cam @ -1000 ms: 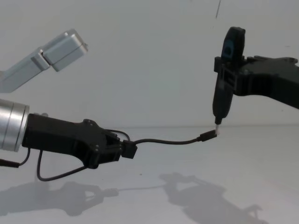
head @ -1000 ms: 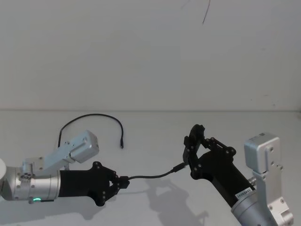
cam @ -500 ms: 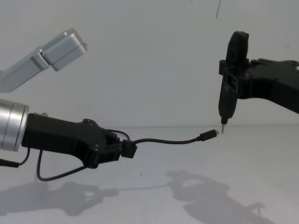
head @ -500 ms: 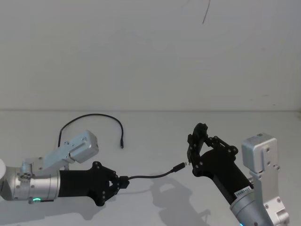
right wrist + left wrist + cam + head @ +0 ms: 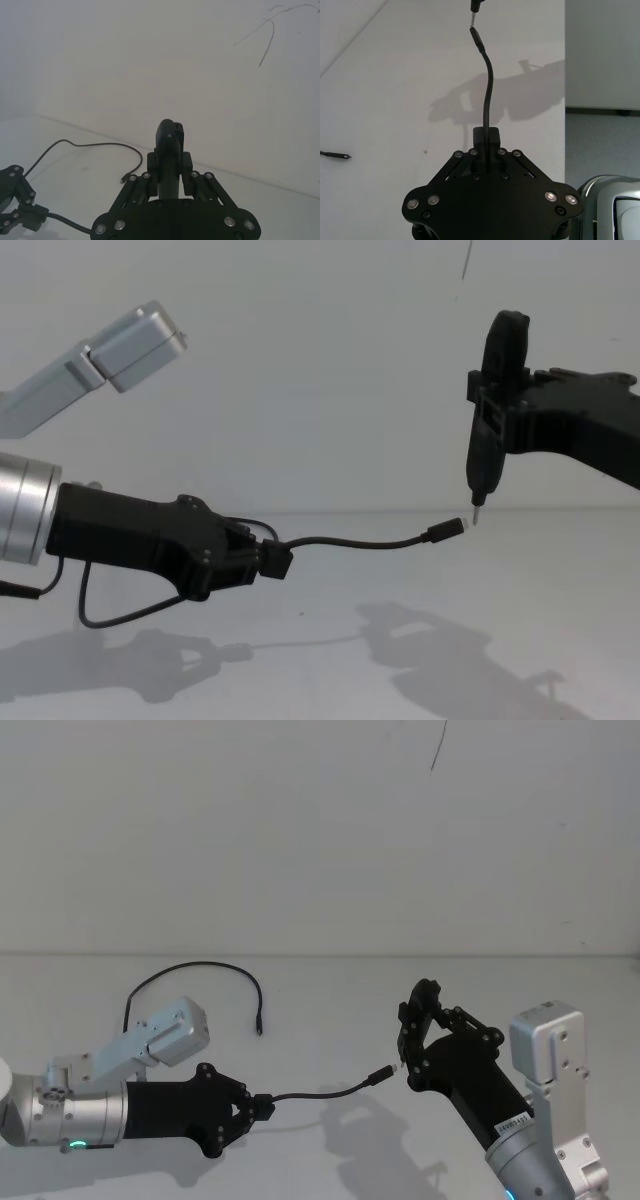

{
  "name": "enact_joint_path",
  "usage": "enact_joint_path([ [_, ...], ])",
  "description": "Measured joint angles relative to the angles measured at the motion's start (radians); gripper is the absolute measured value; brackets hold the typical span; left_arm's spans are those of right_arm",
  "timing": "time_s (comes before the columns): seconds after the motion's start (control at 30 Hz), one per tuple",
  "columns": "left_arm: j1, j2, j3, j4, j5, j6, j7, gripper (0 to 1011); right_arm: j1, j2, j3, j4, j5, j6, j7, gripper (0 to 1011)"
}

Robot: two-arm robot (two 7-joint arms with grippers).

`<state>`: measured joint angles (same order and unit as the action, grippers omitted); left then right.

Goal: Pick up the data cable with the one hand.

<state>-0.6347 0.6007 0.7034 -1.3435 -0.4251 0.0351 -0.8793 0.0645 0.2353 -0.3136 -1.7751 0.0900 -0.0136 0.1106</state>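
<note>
1. Gripping the cable near one plug, the left tool is clamped on it and holds it above the tabletop; the free metal-tipped plug juts out from the tool toward the right tool.
2. The rest of the cable loops behind the left tool and lies on the tabletop, its far plug resting beyond the tool.
3. The right tool hangs just beside the free plug, its narrow tip close to the plug, apart from it as far as I can judge; its fingers look drawn together around a dark slim thing.
4. To do this step well, I would keep the left grip firm and lift slowly, so the trailing loop follows without snagging or whipping.
5. Keeping the free plug clear of the right tool should prevent a knock that twists the cable.
6. The tabletop is plain, pale and matte, backed by a bare white wall with a thin dark mark high up.
</note>
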Motion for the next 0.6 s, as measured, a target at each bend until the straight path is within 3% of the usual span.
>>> enact_joint_path([
  [0.6,0.0,0.0,0.0,0.0,0.0,0.0,0.0,41,-0.002,-0.019,0.013,0.005,-0.008,0.002,0.004,263],
])
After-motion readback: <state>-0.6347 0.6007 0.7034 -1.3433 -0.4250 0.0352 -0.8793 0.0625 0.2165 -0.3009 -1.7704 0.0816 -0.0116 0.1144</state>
